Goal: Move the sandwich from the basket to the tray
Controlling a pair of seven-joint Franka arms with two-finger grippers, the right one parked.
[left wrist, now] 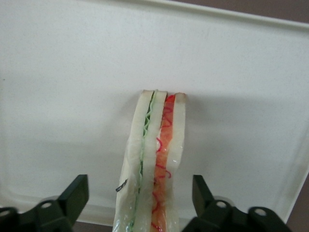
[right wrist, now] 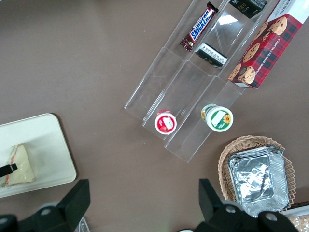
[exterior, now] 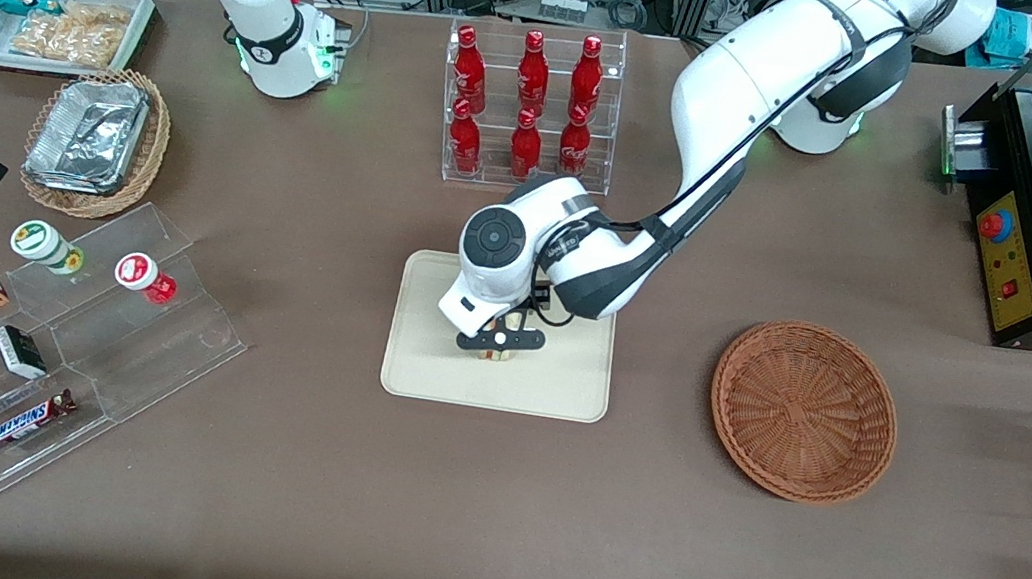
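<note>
Item: sandwich (left wrist: 154,169), wedge standing on edge on the tray (exterior: 562,392), mid-tabletop, well apart from the emptied basket (exterior: 803,411) toward the working arm's end. Pincer (left wrist: 140,200) low over the tray, fingers apart, flanking the bread without evident contact, the tips visible in the wrist view. Handling, judged: light, soft, film-wrapped, possibly slippery, easily crushed. Grip gently across the flat bread faces.

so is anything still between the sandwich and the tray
Nothing visible. The sandwich already rests on the tray, standing on edge between the open fingers of the hand. The basket sits apart, toward the working arm's end.
</note>
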